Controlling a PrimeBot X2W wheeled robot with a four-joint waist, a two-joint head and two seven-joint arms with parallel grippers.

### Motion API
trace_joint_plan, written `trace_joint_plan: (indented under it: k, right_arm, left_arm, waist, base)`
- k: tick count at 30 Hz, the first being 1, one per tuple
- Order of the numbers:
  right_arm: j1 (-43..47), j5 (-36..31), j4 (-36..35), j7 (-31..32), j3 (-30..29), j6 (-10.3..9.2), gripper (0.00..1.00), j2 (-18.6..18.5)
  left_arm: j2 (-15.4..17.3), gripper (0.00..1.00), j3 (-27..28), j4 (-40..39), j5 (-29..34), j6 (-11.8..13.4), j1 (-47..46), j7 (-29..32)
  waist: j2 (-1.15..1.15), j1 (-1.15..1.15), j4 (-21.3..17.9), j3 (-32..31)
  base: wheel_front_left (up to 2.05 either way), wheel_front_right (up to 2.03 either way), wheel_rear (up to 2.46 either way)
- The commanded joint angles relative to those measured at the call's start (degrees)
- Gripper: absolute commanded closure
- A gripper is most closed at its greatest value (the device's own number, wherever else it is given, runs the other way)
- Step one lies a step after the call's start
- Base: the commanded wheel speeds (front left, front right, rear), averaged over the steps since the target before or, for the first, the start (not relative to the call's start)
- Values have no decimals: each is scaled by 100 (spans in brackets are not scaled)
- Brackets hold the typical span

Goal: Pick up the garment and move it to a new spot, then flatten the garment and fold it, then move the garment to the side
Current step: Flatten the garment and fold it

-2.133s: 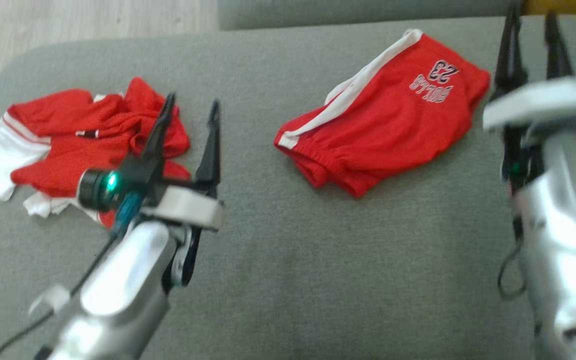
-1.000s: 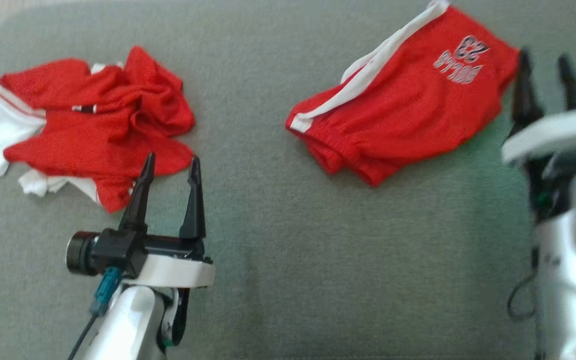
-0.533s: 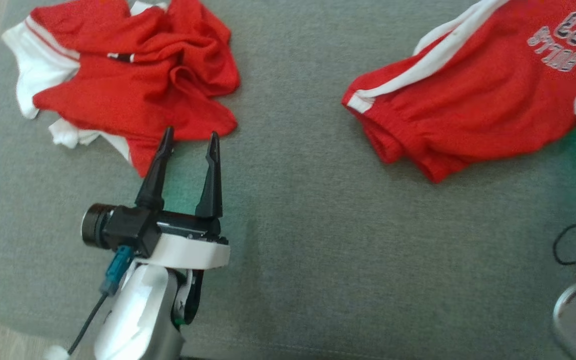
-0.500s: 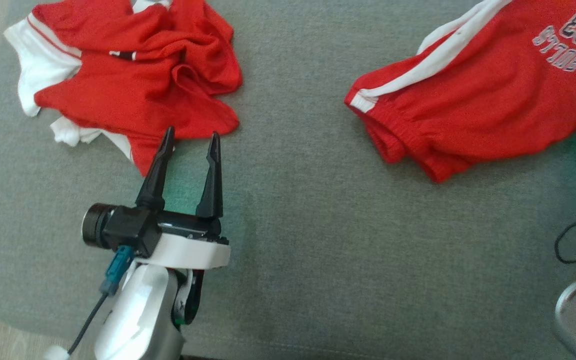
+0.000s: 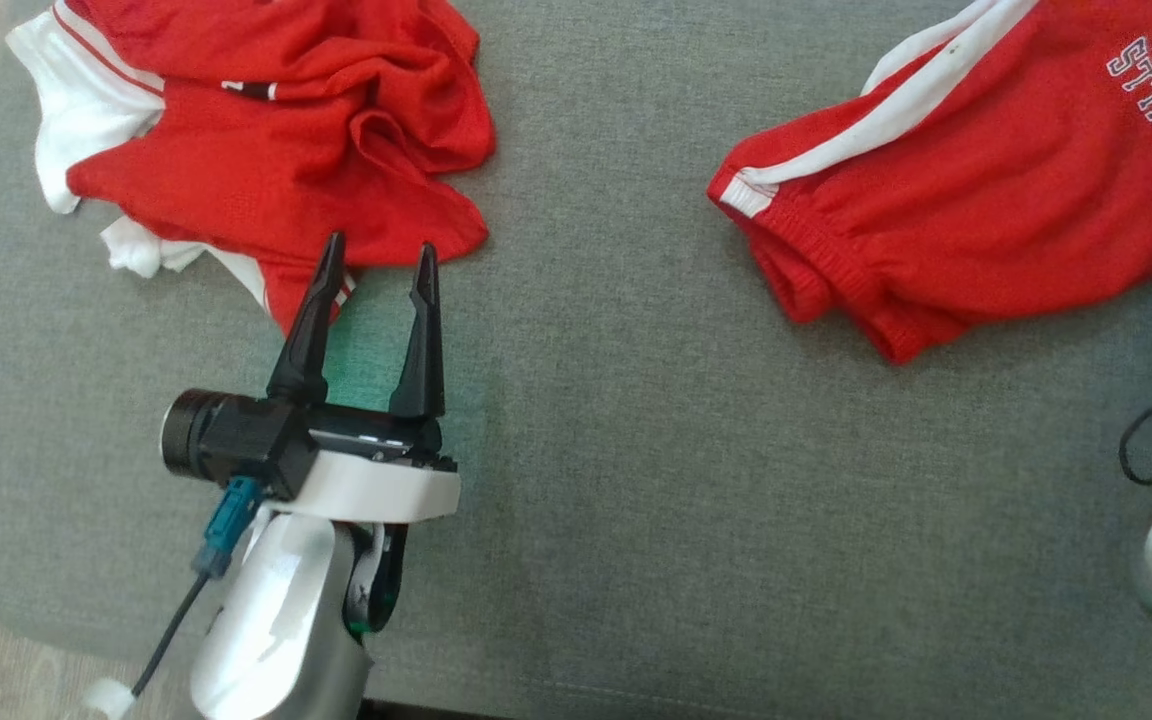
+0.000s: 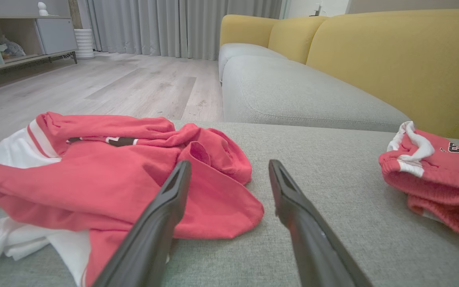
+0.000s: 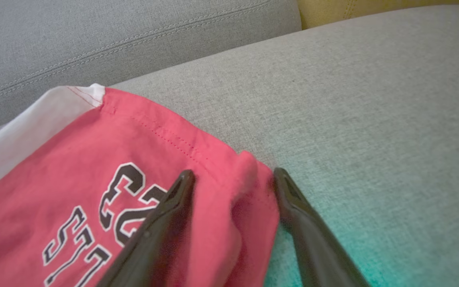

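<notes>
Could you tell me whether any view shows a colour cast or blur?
Head view: fairly sharp, with a green glow on the cushion between the fingers of the left gripper. Right wrist view: a teal cast beside the right gripper, and the shorts look smeared between its fingers. Left wrist view: even light, the crumpled jersey washed to pink, near fingers soft.

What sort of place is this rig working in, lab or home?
Probably a living room, real or staged: a grey sofa with yellow back cushions, wood-look floor, floor-length grey curtains and a low cabinet along the wall.
</notes>
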Motion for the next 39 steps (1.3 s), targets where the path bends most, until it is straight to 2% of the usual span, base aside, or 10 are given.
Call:
trace_joint_plan:
  k: [1, 2, 9, 22, 32, 39]
  right_arm:
    - [-110, -51, 54, 66, 69, 37, 53, 48]
    - [-143, -61, 121, 34, 70, 37, 100, 27]
    - [-231, 60, 480, -472, 113, 37, 100, -117]
    - [431, 988, 1097, -1316, 273, 37, 100, -472]
    - [1317, 1571, 911, -1516, 153, 37, 100, -755]
    - [1527, 1873, 636, -1491, 230, 37, 100, -667]
  left_arm:
    - [37, 0, 238, -147, 48, -32, -97, -29]
    - [34, 0, 250, -143, 55, -41, -100, -29]
    - [19, 0, 372, -84, 104, -66, -19, -29]
    - [9, 0, 553, -39, 183, -96, 348, -29]
    - [6, 0, 594, -36, 191, -95, 592, -29]
    - [5, 0, 654, -80, 199, -98, 624, -29]
  waist:
    - [0, 0, -9, 4]
    - [0, 0, -19, 4]
    - [0, 0, -193, -200]
    - [0, 0, -771, -959]
    - [0, 0, -852, -1282]
    - [0, 0, -779, -1276]
  base:
    - [0, 0, 0]
    - [0, 0, 0]
    - [0, 0, 0]
    - [0, 0, 0]
    - [0, 0, 0]
    - [0, 0, 0]
